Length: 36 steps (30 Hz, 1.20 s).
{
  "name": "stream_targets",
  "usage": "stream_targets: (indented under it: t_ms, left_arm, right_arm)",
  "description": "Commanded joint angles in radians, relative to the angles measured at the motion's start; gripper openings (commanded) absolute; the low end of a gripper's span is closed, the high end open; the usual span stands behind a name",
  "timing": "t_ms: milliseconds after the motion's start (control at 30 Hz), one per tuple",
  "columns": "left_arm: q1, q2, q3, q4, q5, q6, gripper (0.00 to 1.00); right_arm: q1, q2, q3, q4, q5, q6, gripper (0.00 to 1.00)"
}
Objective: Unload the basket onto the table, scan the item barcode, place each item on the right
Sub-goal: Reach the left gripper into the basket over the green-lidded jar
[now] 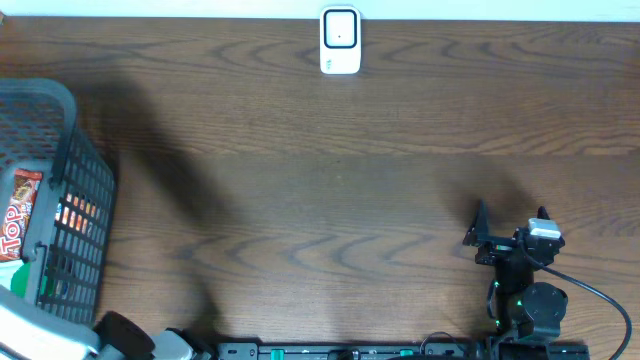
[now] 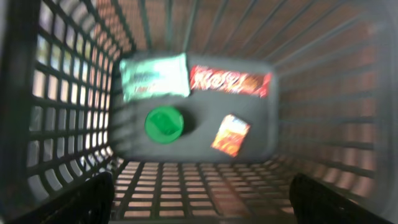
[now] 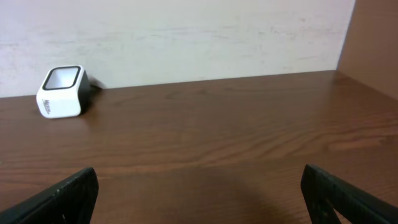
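The worktop (image 1: 330, 200) is dark brown wood, matt, with a wavy grain. At its far edge stands the scanner (image 1: 340, 42), a small white rounded block with a dark-framed face. The right wrist view shows it from the side as a wedge with a slanted window on top, set against a pale wall. At the left edge sits the basket (image 1: 85, 190), grey plastic with lattice walls and a solid rounded rim, cut off by the frame.

Only the left wrist view looks down into all of it, and it is blurred. Four things lie on the solid dark floor. A green-and-white packet (image 2: 153, 76) lies along the far side, just beside a long glossy red wrapper (image 2: 230, 81). Nearer are a round green lid (image 2: 164, 124) and a small orange-red packet (image 2: 231, 134), tilted and apart from the lid. Their print is too blurred to read.

From overhead, one red end with the white letters "Top" shows in the basket, probably that same red wrapper. The other three are partly hidden there by the rim and the pale left arm (image 1: 40, 330), itself cut off at the corner.

The left pincer (image 2: 205, 202) hangs over the basket's inside, its dark fingers (image 2: 87, 199) spread wide at the picture's bottom corners, holding nothing. The right pincer (image 3: 200, 196) is likewise wide and empty, low over bare worktop and well apart from the scanner.
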Motion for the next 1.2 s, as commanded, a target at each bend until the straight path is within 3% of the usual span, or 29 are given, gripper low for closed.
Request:
stream_targets:
  t_ms: [0, 433, 1167]
  left_arm:
    - [0.026, 0.036, -0.104, -0.063, 0.063, 0.010, 0.90]
    - [0.034, 0.036, -0.655, 0.253, 0.061, 0.036, 0.90]
    - [0.072, 0.037, -0.850, 0.479, 0.055, 0.032, 0.93]
  right_arm:
    - [0.007, -0.003, -0.002, -0.004, 0.005, -0.012, 0.99]
    - [0.007, -0.003, -0.002, -0.004, 0.006, -0.012, 0.99]
    - [0.007, -0.003, -0.002, -0.004, 0.006, -0.012, 0.99]
